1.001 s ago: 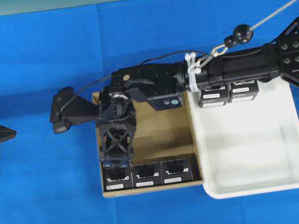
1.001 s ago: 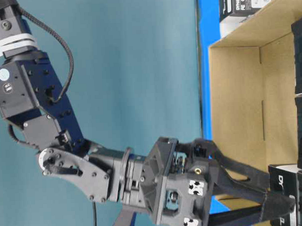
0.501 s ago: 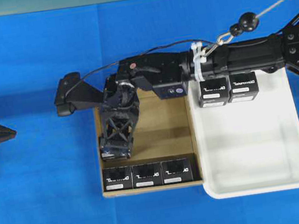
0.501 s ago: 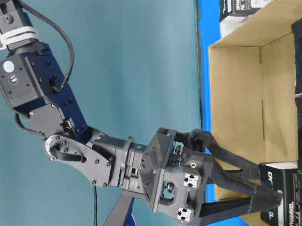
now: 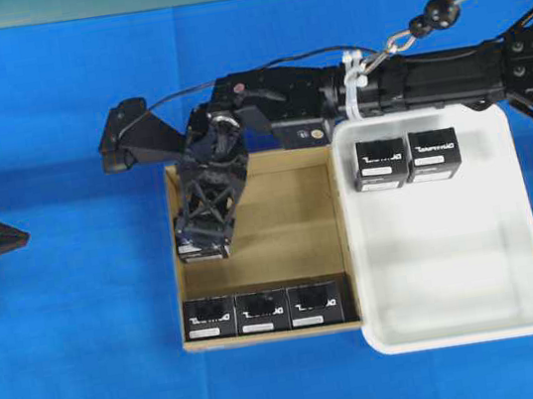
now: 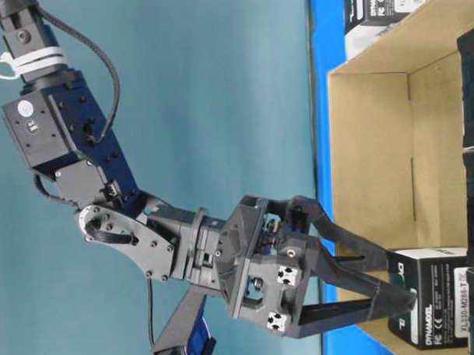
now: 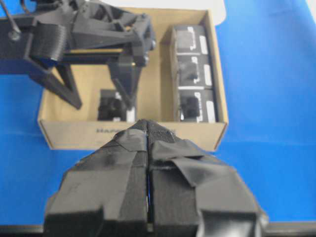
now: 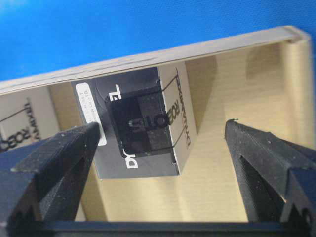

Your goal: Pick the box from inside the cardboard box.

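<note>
Seen from above, the right claw (image 5: 204, 252) hides the box (image 8: 140, 131); the right wrist view shows it between the spread fingers (image 8: 54, 153), which push it along, by the cardboard box (image 5: 289, 218) wall. The left claw (image 7: 148, 129) is pressed together

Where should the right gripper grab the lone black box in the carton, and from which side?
From above, on the two faces square to the cardboard box wall: the box lies flat beside that wall, those faces clear. The open right gripper straddles it, off-centre.

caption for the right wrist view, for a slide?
Open right gripper pushes a lone black box by the wall of the carton.
</note>
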